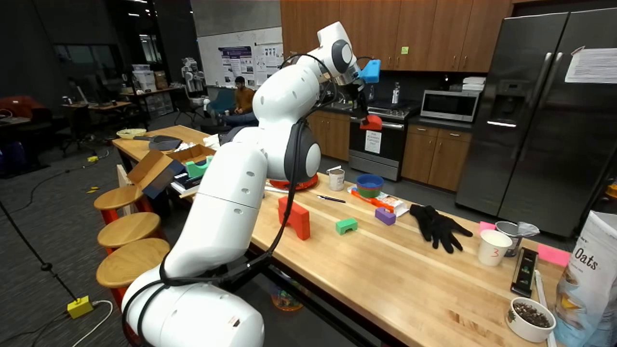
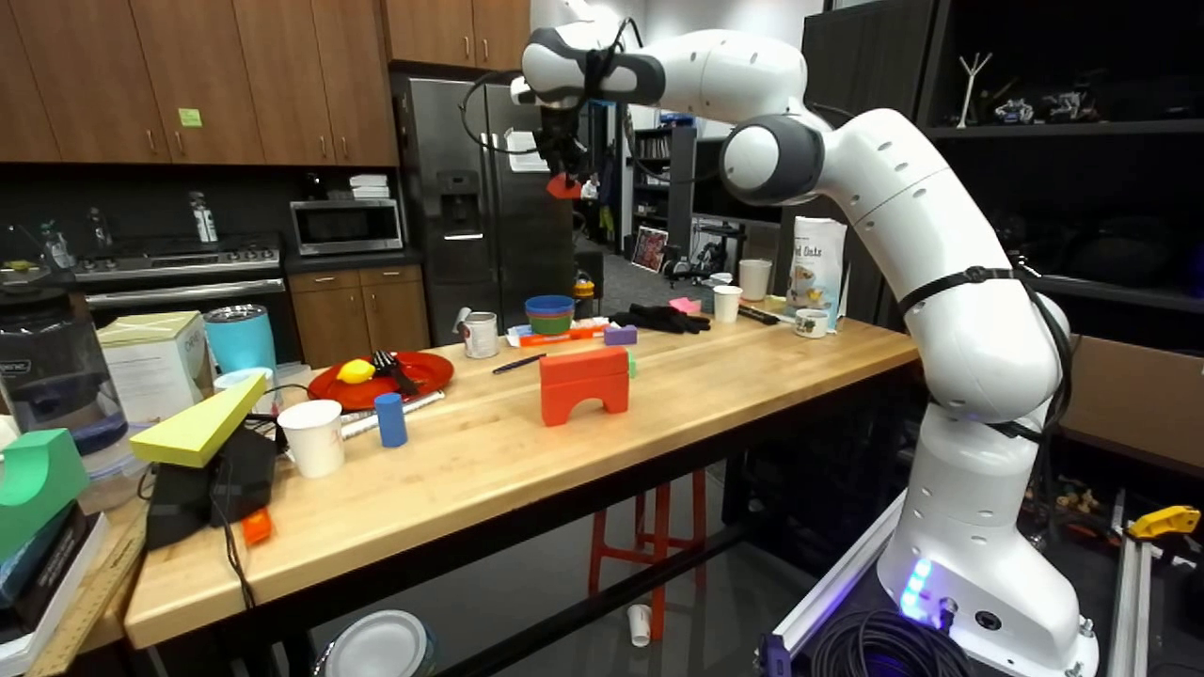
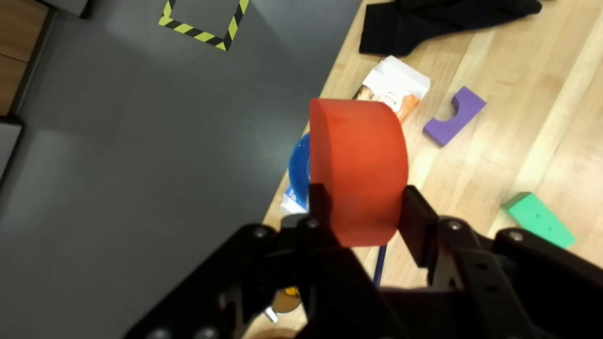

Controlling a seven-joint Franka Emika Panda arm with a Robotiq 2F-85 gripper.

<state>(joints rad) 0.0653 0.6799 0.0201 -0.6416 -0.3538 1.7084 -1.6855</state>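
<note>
Gripper (image 3: 363, 207) pinching a red block (image 3: 360, 165) with a curved face: in the wrist view one dark fingertip (image 3: 320, 201) bears on its left side, a second on its right. Block is up in the air in both exterior views, well apart from the wooden table (image 1: 424, 279); whether it hangs over the table or beyond the far edge, cannot tell. In an exterior view it shows in front of the oven (image 1: 393, 149), which stands well beyond. From the wrist camera it covers part of a blue bowl (image 3: 297, 169). In an exterior view this bowl sits on a green bowl (image 1: 368, 193), a white and orange carton (image 1: 397, 204) at its right; whether the carton runs underneath, not clear. On the near side of these, left to right: a red arch (image 1: 300, 220) standing upright, a small green arch (image 1: 347, 224), a purple arch (image 1: 385, 216); farther right, a black glove (image 1: 436, 225) lying flat. Left of the bowls: a can (image 1: 336, 180), with a pen (image 1: 331, 198) lying just nearer. Near right end: a white cup (image 1: 494, 246) marked 3, a small bowl (image 1: 523, 331) of dark dry bits, a bag of oats (image 1: 585, 274) upright. In an exterior view, at the left part of the table: a red plate (image 2: 431, 374) bearing a yellow lemon-shaped item (image 2: 356, 371), a blue cylinder (image 2: 390, 420) upright just nearer, and a paper cup (image 2: 315, 440) left of it.
</note>
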